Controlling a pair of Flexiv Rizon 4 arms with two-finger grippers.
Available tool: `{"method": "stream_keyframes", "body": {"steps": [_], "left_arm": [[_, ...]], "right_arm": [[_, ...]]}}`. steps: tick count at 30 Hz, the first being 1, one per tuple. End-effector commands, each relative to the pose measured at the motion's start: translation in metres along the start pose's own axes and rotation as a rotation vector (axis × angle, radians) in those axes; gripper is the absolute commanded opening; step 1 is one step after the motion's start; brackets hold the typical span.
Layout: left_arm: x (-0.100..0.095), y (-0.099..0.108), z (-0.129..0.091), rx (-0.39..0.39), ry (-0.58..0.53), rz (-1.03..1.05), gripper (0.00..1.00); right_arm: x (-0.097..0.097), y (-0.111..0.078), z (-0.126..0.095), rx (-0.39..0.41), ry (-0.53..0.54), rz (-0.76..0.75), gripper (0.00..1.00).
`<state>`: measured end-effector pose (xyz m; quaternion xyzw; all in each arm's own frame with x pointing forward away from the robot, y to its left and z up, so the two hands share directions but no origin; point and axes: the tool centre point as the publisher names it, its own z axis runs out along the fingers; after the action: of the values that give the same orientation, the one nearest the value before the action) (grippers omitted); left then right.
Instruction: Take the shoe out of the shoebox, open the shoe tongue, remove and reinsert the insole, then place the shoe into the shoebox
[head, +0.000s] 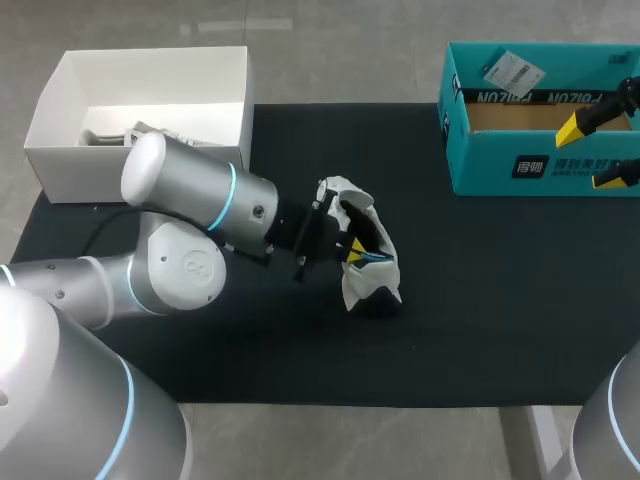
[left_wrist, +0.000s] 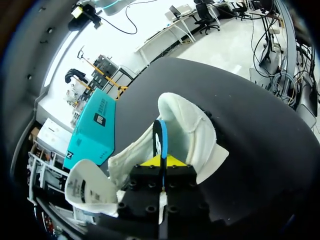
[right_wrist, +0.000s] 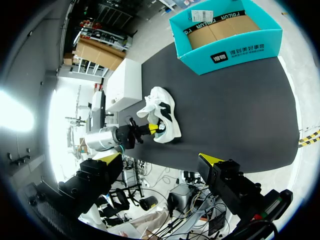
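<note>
Yellow-tipped left pincer (left_wrist: 162, 161), closed on a thin dark sheet with a blue edge. This sheet is judged to be the insole (left_wrist: 160, 136); the left wrist view shows it edge-on, standing up out of the mouth of the white shoe (left_wrist: 195, 135). Shoe resting near the centre of the black worktop (head: 480, 300), upright on its sole, with its opening facing up; the left arm (head: 190, 215) enters from 9 o'clock. Teal shoebox (head: 545, 168) at 2 o'clock from the shoe, well apart, open, no shoe visible inside. White box (head: 70, 175) at 10 o'clock. Right pincer (head: 592, 153) raised well clear of the worktop towards 2 o'clock, fingers spread, holding nothing.

Step in hand, as judged: insole either coming out or going back in. To do it well, move the sheet along the length of the shoe rather than across it, and keep it flat so that it does not fold at the toe. The shoe is unrestrained and probably light, so a steadying hold from the right pincer would stop it sliding or rolling.

Not resolved: the tongue's position; how much of the insole lies inside the shoe; the toe end, hidden behind the upper; the contents of the white box, partly covered by the left arm.
</note>
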<state>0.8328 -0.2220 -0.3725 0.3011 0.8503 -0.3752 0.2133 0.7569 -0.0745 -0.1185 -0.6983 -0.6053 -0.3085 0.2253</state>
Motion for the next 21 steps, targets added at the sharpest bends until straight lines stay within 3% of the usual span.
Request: {"method": "stream_keyframes", "body": {"steps": [1,2,3,4,5,8,12,16,21], "left_arm": [[-0.001,-0.004,-0.006,0.009,-0.008,-0.006,0.69],[-0.001,-0.005,-0.008,0.011,-0.014,-0.005,0.75],[-0.002,-0.006,-0.01,0.017,-0.017,-0.005,0.71],[-0.003,-0.007,-0.012,0.02,-0.024,-0.004,0.56],[-0.004,-0.008,-0.013,0.022,-0.028,-0.003,0.49],[-0.005,-0.011,-0.015,0.028,-0.033,0.005,0.36],[-0.006,-0.012,-0.015,0.031,-0.033,0.008,0.28],[-0.005,-0.011,-0.013,0.037,-0.028,0.005,0.03],[-0.002,-0.01,-0.005,0.044,-0.007,0.007,0.0]], "right_arm": [[0.0,0.0,0.001,-0.001,-0.002,0.002,1.0],[0.0,0.0,0.001,-0.001,-0.002,0.002,1.0],[0.0,0.0,0.001,-0.001,-0.002,0.002,1.0],[0.0,0.0,0.001,-0.001,-0.002,0.002,1.0],[0.0,0.0,0.001,-0.001,-0.002,0.002,1.0],[0.0,0.0,0.001,-0.001,-0.002,0.002,1.0],[0.0,0.0,0.001,-0.001,-0.002,0.002,1.0],[0.0,0.0,0.001,-0.001,-0.002,0.002,1.0],[0.0,0.0,0.001,-0.001,-0.002,0.002,1.0]]}}
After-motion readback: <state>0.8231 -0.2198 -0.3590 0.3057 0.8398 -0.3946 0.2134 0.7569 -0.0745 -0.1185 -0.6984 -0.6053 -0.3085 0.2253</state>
